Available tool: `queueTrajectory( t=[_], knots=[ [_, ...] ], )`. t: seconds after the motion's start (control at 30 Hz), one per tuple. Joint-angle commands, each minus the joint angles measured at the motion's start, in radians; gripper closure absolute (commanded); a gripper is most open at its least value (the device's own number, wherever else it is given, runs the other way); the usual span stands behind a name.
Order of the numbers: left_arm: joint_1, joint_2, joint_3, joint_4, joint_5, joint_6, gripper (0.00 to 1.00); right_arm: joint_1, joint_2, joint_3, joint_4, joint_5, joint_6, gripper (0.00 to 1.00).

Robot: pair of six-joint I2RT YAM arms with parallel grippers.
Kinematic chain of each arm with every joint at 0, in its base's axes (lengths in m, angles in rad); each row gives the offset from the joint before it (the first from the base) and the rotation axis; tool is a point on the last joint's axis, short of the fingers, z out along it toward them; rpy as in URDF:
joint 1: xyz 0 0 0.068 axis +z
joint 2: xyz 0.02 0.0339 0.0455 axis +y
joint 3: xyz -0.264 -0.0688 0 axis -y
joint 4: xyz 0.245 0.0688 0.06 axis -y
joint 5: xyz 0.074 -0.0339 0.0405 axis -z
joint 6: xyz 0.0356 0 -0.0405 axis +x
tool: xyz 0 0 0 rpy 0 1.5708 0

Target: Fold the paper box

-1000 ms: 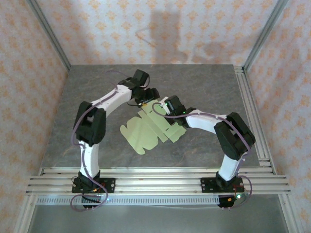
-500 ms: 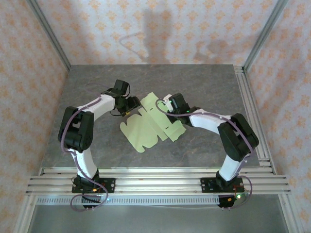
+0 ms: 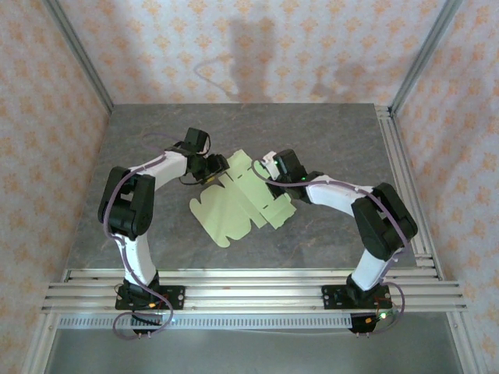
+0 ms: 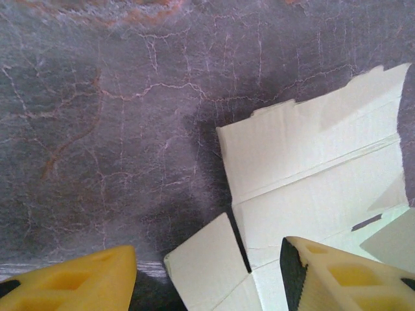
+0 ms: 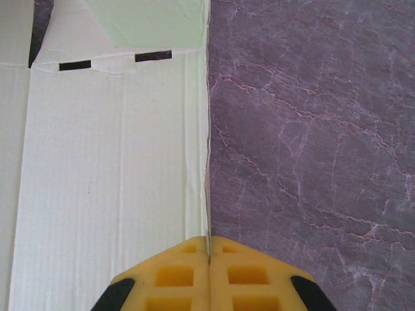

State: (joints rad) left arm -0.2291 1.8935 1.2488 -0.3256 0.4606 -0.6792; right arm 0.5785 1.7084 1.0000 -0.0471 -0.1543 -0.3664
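The paper box [image 3: 242, 201] is a pale green die-cut sheet lying mostly flat at mid-table, with flaps and slots. My right gripper [image 3: 273, 167] is at its far right edge. In the right wrist view the yellow fingers [image 5: 175, 275] are shut on the thin raised edge of the sheet [image 5: 110, 181], and the right gripper [image 5: 209, 249] pinches it right at the fingertips. My left gripper [image 3: 213, 167] is at the sheet's far left corner. It [image 4: 207, 282] stands open just above the table, with a small flap of the paper box [image 4: 305, 168] between its fingers, untouched.
The dark marbled tabletop [image 3: 156, 226] surrounds the sheet. Aluminium rails [image 3: 405, 179] run along the right side and the near edge. Patterned walls close in the back and both sides.
The left arm swung from above the sheet out to its left, then edged back toward the far left flap. The right gripper kept hold of the edge and the sheet shifted slightly.
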Motion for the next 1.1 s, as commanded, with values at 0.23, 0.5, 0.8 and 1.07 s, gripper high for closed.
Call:
queueTrajectory(
  t=[0.23, 0.5, 0.8, 1.07],
  knots=[
    [-0.029, 0.056, 0.039, 0.005, 0.060, 0.009, 0.39, -0.011, -0.024, 0.010, -0.008, -0.011, 0.007, 1.00],
    [-0.039, 0.054, 0.037, 0.035, 0.087, -0.001, 0.38, -0.011, -0.011, 0.019, -0.018, -0.011, 0.007, 1.00],
    [-0.064, 0.022, 0.039, 0.063, 0.095, 0.012, 0.42, -0.011, 0.010, 0.044, -0.043, 0.006, -0.009, 1.00],
    [-0.096, 0.022, 0.043, 0.069, 0.116, 0.003, 0.43, -0.009, 0.028, 0.058, -0.062, 0.034, -0.019, 1.00]
  ],
)
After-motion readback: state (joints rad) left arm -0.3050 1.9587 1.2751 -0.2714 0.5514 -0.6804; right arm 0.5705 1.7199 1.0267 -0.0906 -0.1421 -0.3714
